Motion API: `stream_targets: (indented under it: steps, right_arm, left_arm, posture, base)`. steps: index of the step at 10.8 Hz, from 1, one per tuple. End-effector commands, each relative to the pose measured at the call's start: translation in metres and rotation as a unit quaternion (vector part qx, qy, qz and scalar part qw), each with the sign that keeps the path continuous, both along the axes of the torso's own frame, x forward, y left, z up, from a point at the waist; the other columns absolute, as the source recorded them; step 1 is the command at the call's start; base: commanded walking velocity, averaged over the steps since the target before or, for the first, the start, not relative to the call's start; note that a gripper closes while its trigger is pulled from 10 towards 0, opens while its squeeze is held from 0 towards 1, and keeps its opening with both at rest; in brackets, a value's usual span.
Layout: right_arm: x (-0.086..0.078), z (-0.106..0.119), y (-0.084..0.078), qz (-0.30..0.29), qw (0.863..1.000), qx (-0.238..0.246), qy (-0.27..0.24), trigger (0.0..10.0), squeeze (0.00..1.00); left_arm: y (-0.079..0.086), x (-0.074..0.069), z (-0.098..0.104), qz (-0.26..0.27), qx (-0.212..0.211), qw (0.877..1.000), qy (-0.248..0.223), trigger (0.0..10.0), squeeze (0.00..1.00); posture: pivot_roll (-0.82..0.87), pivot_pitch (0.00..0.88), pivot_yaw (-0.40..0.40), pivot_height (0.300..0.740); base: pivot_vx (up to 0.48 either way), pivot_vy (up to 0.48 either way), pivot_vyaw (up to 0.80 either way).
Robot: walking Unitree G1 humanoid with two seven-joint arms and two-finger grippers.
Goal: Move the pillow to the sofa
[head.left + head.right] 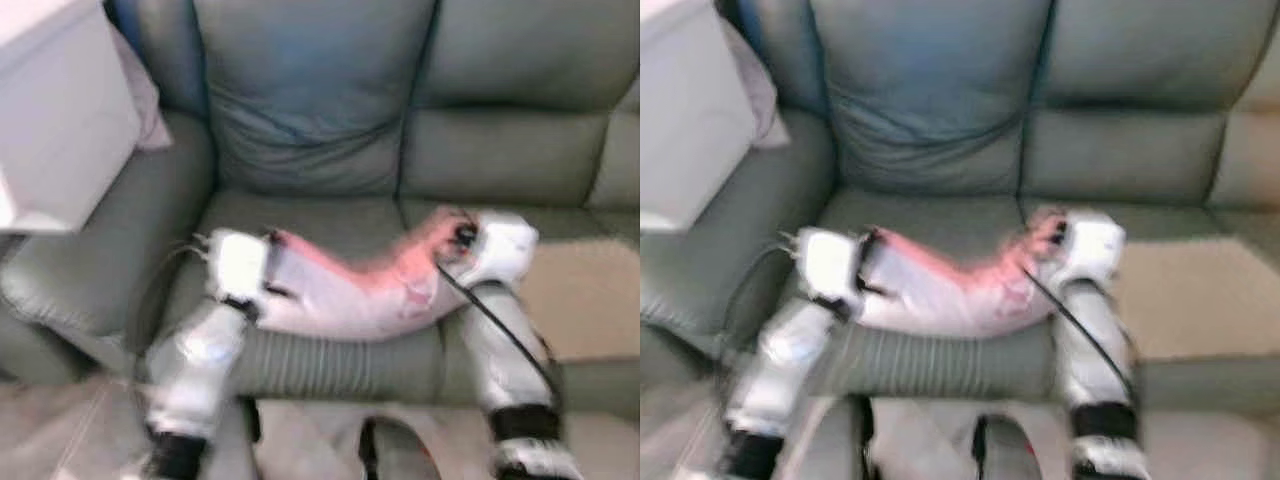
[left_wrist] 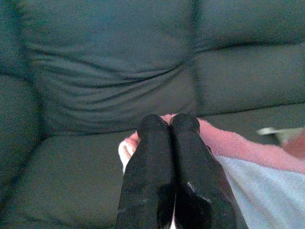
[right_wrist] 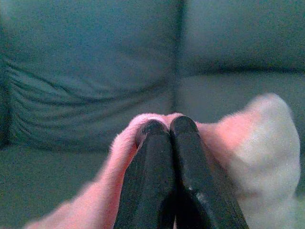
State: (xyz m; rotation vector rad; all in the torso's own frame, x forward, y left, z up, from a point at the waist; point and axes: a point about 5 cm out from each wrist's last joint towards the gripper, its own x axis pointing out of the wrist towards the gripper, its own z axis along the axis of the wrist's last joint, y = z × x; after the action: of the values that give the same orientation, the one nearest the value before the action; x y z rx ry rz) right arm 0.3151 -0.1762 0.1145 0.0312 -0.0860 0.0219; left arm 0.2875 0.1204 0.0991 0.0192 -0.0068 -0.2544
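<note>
Grey-green leather sofa (image 1: 420, 150) fills the background, seat cushions and back panels stretching wide, and a white box-like cabinet (image 1: 55, 110) stands over its arm on the robot's left, a pale pink cloth (image 1: 150, 105) tucked behind it. Between the silver arms hangs the pillow (image 1: 350, 290), pink and white, sagging in the middle, just above the front of the seat cushion. Left gripper (image 2: 167, 123) has its fingers pressed together, pinching the pillow's pink edge. Right gripper (image 3: 164, 126) likewise, fingers closed tight on a fuzzy pink corner. The head views add a black cable (image 1: 495, 325) trailing down the right forearm
</note>
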Motion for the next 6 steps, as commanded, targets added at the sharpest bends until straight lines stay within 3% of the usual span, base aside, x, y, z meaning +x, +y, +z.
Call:
stream_targets:
  steps: [1,3,6]
  right_arm:
    - [-0.003,0.001,-0.010,-0.009,1.000,-0.010,-0.003,10.0,0.00]
    - [-0.005,-0.005,-0.010,-0.006,1.000,-0.012,0.005,10.0,0.00]
    - [-0.022,-0.029,-0.002,0.012,0.999,-0.008,0.045,10.0,0.00]
  left_arm:
    - [-0.004,0.009,0.013,0.004,-0.013,1.000,-0.026,10.0,0.00]
    - [0.003,0.015,0.015,0.021,-0.013,0.999,-0.029,10.0,0.00]
    - [0.013,0.020,0.011,0.044,-0.002,0.999,-0.029,10.0,0.00]
  posture:
    - [0.01,0.000,-0.018,0.632]
    - [0.00,0.000,-0.017,0.632]
    - [0.00,0.000,-0.020,0.632]
  base:
    - [0.000,0.000,0.00]
    - [0.000,0.000,0.00]
    - [0.000,0.000,0.00]
